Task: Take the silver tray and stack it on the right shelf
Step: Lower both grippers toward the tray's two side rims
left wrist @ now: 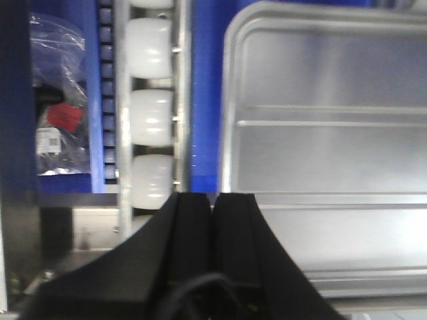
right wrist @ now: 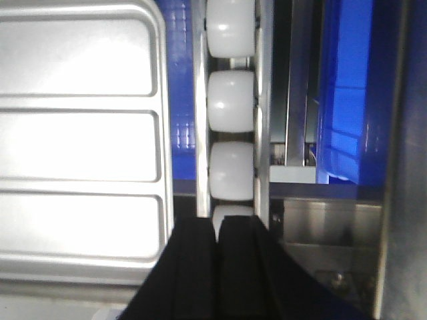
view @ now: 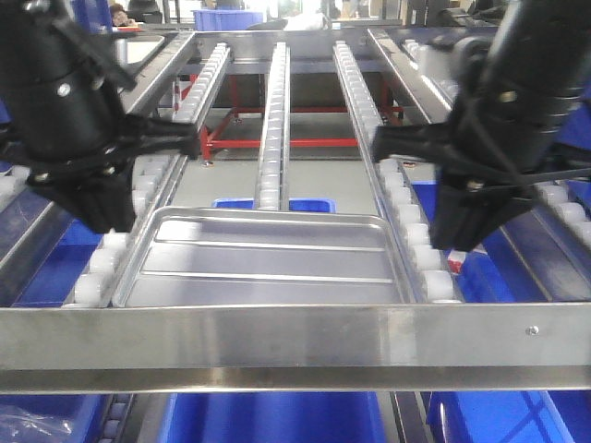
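Both closed (holding nothing): left gripper [left wrist: 213, 198], right gripper [right wrist: 217, 224], flanking the silver tray [view: 268, 263] beside rollers [left wrist: 152, 113].

The silver tray [view: 268, 263] lies on the roller rack [view: 274, 120] (just behind its front bar [view: 277, 343]), between the left claw [view: 192, 138] and right claw [view: 379, 144].

Front view facing rack [view: 295, 337], wrist views close over silver tray [left wrist: 333, 160]
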`<state>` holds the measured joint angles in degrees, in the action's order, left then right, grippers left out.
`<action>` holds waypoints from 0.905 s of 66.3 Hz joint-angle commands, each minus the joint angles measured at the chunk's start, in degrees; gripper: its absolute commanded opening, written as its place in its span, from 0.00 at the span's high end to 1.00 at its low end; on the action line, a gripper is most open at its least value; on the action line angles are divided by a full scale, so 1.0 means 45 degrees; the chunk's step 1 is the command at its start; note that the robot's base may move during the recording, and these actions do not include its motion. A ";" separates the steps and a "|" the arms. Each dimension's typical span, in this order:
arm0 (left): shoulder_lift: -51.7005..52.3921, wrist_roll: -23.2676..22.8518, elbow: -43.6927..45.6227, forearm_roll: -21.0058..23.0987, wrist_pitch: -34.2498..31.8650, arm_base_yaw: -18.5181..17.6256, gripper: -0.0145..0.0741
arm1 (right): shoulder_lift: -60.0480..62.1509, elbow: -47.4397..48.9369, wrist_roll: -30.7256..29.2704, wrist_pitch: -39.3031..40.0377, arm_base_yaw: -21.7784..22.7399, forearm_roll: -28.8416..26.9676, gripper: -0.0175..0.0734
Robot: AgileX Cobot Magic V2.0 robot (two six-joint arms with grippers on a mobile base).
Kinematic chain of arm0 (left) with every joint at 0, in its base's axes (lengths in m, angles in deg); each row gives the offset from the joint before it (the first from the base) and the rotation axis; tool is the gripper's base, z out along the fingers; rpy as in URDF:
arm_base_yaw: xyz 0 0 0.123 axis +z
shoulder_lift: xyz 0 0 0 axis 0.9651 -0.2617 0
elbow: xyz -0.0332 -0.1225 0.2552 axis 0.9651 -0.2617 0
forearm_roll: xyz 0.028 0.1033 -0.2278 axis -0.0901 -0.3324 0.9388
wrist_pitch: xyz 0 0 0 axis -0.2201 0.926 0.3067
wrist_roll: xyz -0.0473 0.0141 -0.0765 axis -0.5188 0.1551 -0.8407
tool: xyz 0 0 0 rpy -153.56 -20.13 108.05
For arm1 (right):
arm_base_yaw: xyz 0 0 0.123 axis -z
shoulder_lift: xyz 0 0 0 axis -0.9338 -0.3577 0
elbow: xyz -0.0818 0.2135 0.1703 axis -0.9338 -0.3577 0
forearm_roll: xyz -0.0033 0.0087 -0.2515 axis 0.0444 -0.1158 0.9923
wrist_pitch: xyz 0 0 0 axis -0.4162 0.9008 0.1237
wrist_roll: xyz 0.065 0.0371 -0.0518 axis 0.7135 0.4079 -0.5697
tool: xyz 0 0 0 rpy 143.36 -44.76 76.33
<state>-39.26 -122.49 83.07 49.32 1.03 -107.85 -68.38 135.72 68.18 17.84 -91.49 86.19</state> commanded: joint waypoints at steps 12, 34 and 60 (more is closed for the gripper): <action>0.0447 -0.0250 0.0588 0.0442 0.0182 -0.0091 0.94 | -0.0512 0.2456 0.0384 -0.0807 -0.0134 0.0512 0.74; -0.0500 0.0269 0.2044 0.0466 0.1270 -0.0068 0.94 | -0.0555 0.2533 0.0488 -0.0665 -0.0332 0.0947 0.74; -0.0719 0.2841 0.2119 0.3368 0.1181 0.1267 0.94 | -0.0564 0.2510 0.0507 -0.0782 -0.0868 0.0725 0.74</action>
<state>-44.50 -111.02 90.65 62.95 7.43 -103.78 -73.59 145.21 70.21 13.11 -95.49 89.21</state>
